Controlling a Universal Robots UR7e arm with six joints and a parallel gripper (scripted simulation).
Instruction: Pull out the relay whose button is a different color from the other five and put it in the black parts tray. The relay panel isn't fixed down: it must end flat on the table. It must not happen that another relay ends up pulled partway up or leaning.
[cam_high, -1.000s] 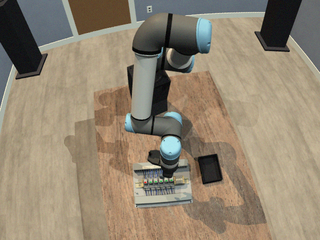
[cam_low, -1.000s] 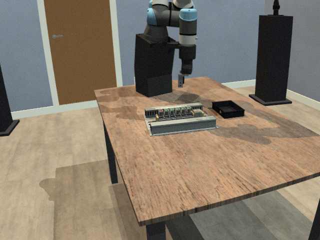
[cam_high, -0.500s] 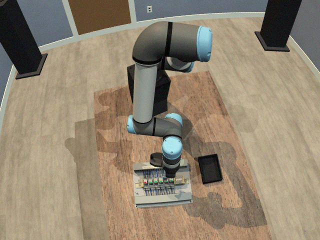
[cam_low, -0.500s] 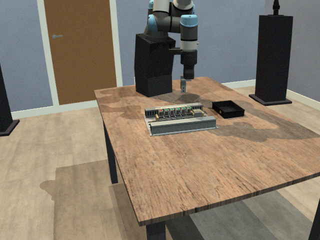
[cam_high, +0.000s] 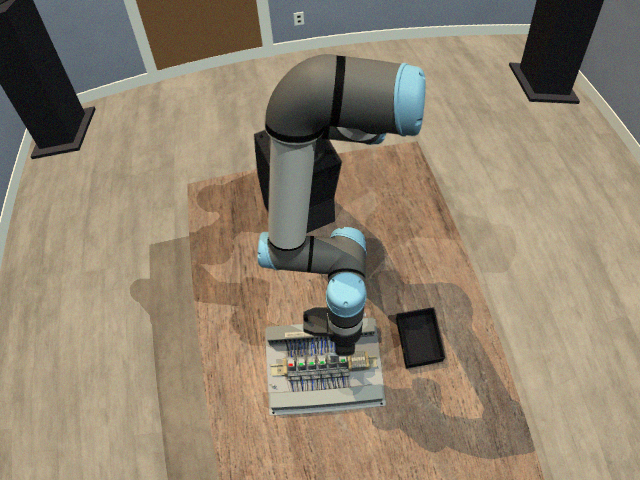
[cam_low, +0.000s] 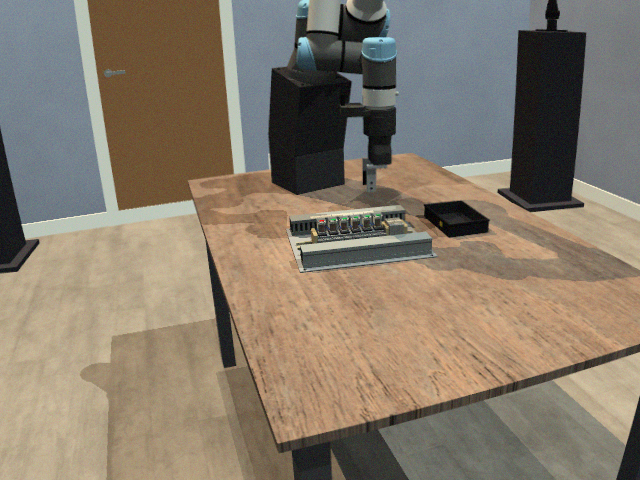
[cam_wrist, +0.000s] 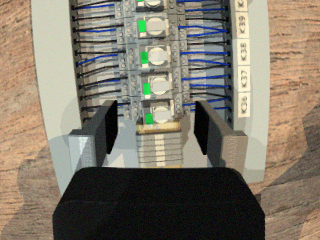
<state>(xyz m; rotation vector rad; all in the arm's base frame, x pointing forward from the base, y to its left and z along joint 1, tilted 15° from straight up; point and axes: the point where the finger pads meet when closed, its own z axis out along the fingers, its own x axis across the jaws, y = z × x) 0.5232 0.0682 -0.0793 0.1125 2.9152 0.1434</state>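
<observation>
The relay with the red button (cam_high: 291, 365) (cam_low: 322, 226) sits at the left end of the row of six on the panel (cam_high: 325, 398) (cam_low: 361, 251) (cam_wrist: 52, 95). The other relays have green buttons; several green-button relays show in the wrist view, and the red one is out of that view. The panel lies flat on the table (cam_high: 248, 439) (cam_low: 413, 320). My gripper (cam_low: 370, 189) (cam_wrist: 156, 116) is open and empty, pointing down, above the right end of the row. The black parts tray (cam_high: 438, 334) (cam_low: 470, 227) is right of the panel and holds nothing visible.
Grey wire ducts (cam_high: 328, 396) (cam_low: 367, 252) run along both long sides of the panel, rising beside the relays. A beige terminal block (cam_high: 358, 360) (cam_low: 395, 225) (cam_wrist: 160, 149) stands at the row's right end. Blue and black wires flank the relays.
</observation>
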